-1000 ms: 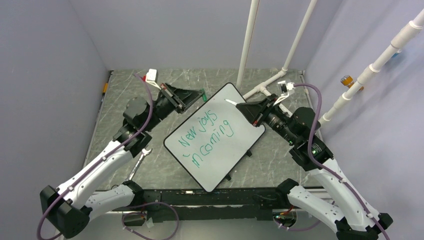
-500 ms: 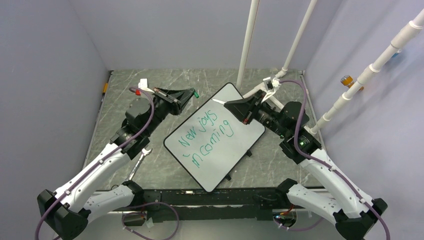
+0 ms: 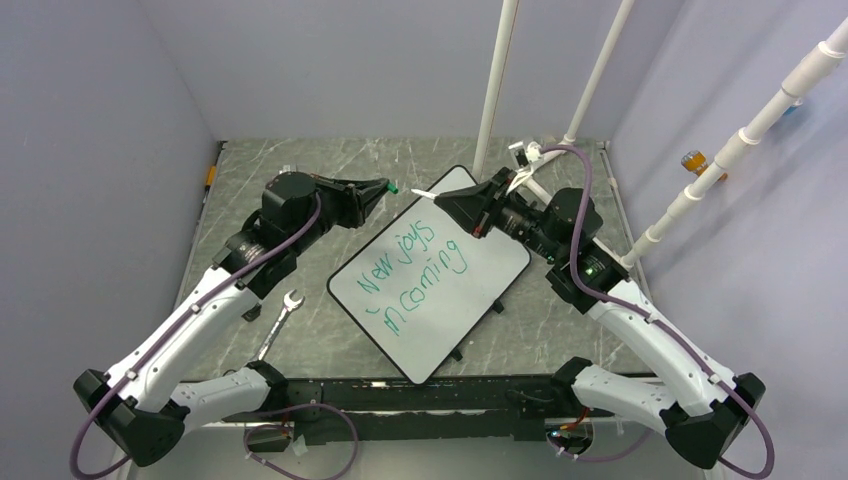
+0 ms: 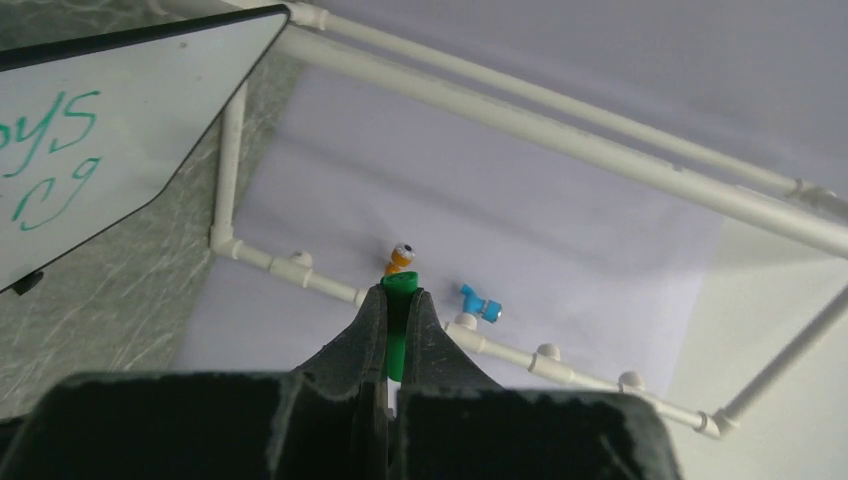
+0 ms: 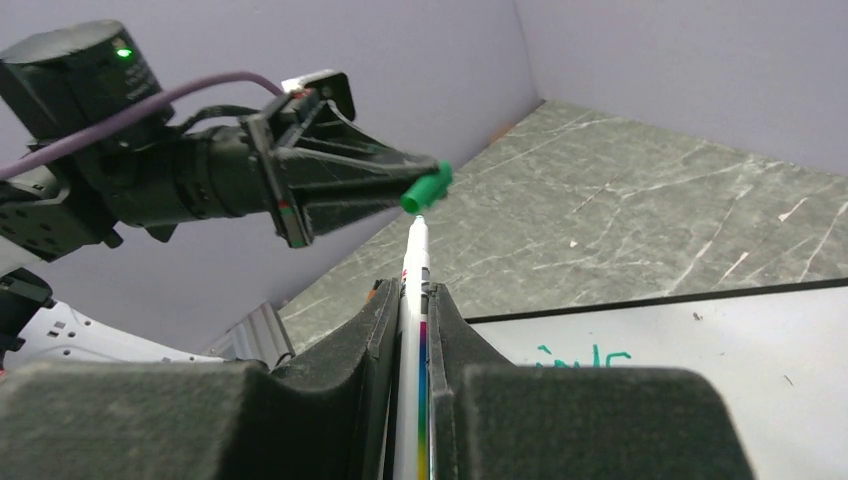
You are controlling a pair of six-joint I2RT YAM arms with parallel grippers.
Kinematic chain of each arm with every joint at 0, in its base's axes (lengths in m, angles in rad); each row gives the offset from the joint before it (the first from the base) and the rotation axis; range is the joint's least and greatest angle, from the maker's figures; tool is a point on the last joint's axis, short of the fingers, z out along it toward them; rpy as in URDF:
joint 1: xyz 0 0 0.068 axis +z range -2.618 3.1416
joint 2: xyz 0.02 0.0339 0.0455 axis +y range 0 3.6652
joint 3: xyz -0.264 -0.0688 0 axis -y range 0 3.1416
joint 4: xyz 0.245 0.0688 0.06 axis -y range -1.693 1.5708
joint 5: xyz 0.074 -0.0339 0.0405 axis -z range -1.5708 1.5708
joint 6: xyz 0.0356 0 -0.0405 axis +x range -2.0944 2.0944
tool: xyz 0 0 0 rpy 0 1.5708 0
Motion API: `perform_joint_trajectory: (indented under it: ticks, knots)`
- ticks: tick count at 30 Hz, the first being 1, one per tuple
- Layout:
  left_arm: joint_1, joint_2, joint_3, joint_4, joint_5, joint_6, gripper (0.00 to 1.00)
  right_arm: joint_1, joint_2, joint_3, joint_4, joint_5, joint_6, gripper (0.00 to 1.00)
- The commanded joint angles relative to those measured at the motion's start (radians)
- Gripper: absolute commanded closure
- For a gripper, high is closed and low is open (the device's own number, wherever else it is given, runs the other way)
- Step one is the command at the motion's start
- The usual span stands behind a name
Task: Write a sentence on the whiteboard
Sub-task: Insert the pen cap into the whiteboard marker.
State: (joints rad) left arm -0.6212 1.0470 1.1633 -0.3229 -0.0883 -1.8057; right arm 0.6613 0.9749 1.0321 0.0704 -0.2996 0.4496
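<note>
The whiteboard (image 3: 470, 225) lies tilted on the marble table with the sentence (image 3: 412, 265) "New joys incoming" in green across two lines. My left gripper (image 3: 380, 187) is shut on a green marker cap (image 3: 394, 186), seen between its jaws in the left wrist view (image 4: 400, 300). My right gripper (image 3: 445, 197) is shut on a white marker (image 3: 425, 192) with a rainbow stripe (image 5: 412, 290). Both are raised above the board's far corner. The marker's tip points at the cap (image 5: 426, 187), a short gap away. The board's edge shows in both wrist views (image 4: 120, 130) (image 5: 690, 340).
A wrench (image 3: 280, 318) lies on the table left of the board. White pipes (image 3: 495, 85) stand at the back and right, with an orange fitting (image 3: 693, 160). Grey walls close the sides.
My right gripper has moved toward the left one above the board's far corner. The marker tip and the cap are much nearer now.
</note>
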Motion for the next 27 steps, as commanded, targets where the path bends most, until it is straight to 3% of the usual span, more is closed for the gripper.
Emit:
perform_joint_trajectory:
  ticks: [1,27]
  knots:
    - [0.002,0.010,0.054,-0.132,-0.063,-0.108,1.00,0.016,0.008,0.064,0.051,-0.006,-0.036,1.00]
    - [0.002,0.013,0.017,-0.113,-0.041,-0.190,1.00,0.077,0.073,0.084,0.028,0.082,-0.050,1.00]
